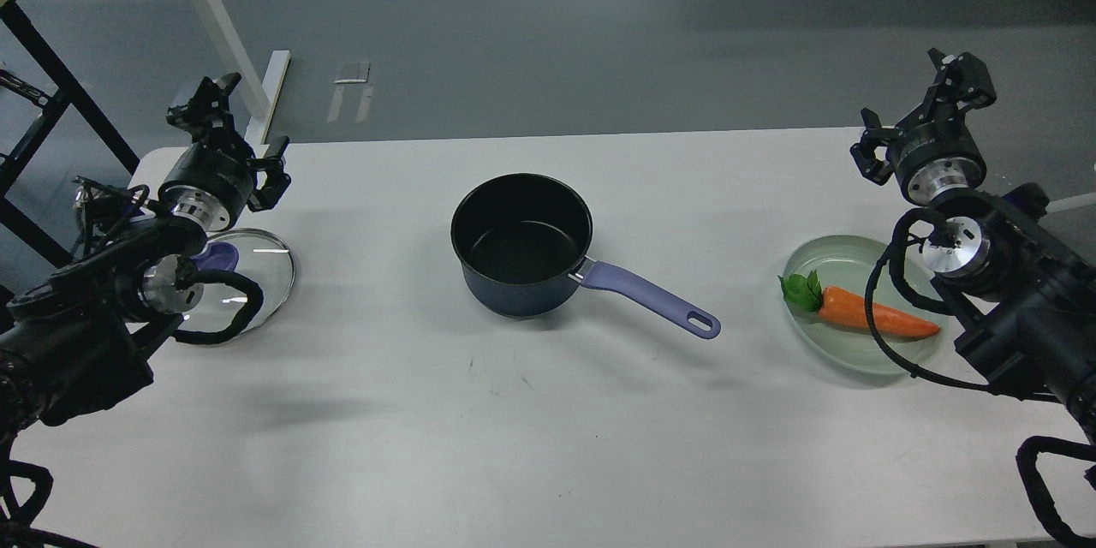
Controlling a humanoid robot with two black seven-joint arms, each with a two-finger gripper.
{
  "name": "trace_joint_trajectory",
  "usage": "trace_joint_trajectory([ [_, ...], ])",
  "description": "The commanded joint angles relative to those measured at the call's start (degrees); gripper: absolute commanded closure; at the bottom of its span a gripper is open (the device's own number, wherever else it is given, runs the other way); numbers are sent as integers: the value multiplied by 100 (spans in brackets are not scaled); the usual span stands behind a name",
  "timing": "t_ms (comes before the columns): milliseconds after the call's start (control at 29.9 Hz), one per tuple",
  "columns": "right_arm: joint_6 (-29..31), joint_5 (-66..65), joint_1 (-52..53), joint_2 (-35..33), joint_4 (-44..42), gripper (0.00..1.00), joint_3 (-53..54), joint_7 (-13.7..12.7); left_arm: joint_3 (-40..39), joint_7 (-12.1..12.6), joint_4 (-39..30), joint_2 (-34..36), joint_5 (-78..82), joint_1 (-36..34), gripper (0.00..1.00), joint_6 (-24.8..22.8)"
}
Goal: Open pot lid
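The dark blue pot [522, 244] stands open in the middle of the white table, its purple handle [651, 300] pointing to the front right. Its glass lid [261, 274] with a purple knob [221, 255] lies flat on the table at the left, apart from the pot and partly hidden by my left arm. My left gripper [210, 96] is raised above the table's back left edge, behind the lid, holding nothing. My right gripper [957, 73] is raised at the back right, empty. Both are open, their fingers pointing roughly level, away to the back.
A pale green plate [843, 360] with an orange toy carrot [865, 314] sits at the right, partly behind my right arm's cable. A white desk leg [227, 34] and a black stand [51, 94] are on the floor beyond the table's left end.
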Motion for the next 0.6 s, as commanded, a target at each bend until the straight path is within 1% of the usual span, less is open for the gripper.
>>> trace_joint_trajectory([
  [0, 8, 162, -54, 183, 46, 0, 44, -4, -185, 0, -10, -59, -71, 39, 1, -43],
  [134, 8, 162, -63, 227, 81, 0, 35, 13, -194, 0, -19, -129, -430, 101, 1, -165],
  [368, 17, 162, -28, 342, 160, 0, 35, 13, -203, 0, -2, -147, -581, 171, 1, -148],
  [568, 26, 153, -46, 342, 502, 0, -8, 4, -677, 0, -2, -41, -590, 180, 1, -96],
])
